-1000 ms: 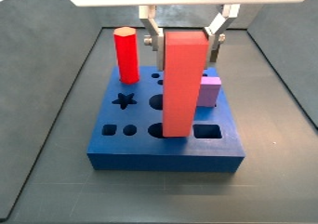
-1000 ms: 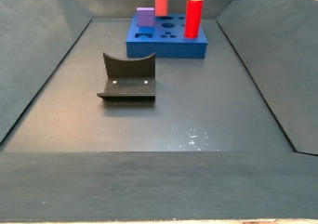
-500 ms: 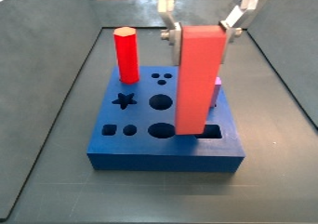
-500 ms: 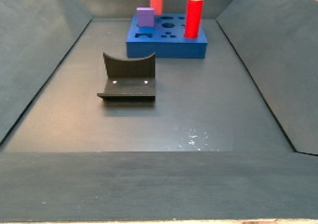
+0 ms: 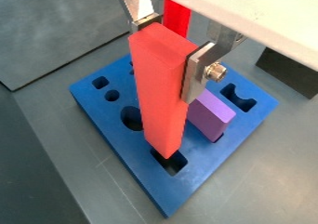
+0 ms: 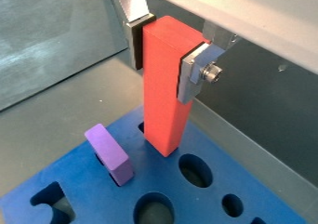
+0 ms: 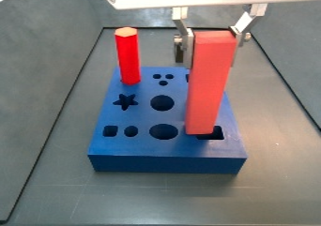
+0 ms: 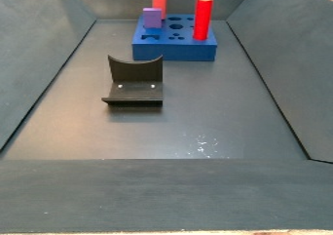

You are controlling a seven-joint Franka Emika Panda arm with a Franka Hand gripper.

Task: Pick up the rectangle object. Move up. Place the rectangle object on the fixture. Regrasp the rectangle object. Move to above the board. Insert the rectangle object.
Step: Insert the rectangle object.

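Insertion stage, with the gripper [image 7: 211, 35] above the board [image 7: 138, 143] and its fingers [image 5: 198, 72] closed flat on the upper faces of the rectangle object [image 7: 208, 84]. Compared with one second ago, the upright salmon block has shifted sideways across the board, from over the round hole in the front row almost to the square cut-out [image 7: 213, 133] at the board's front corner on the far side from the hexagonal pillar [image 7: 127, 54]; half a second ago it was already nearly there. In a side view its lower end now meets the opening, but in a wrist view [image 5: 163, 93] the base is still above the board, a little off the hole. The lilac cube [image 6: 110, 154] stands seated just beside the block. The fixture [image 8: 134, 84] sits empty on the tray floor, well apart from the board. By this reading the alignment is not yet done, and what remains is a small sideways shift over the hole, a straight descent, then release; any tilt of the long block would risk jamming on the hole's edge.
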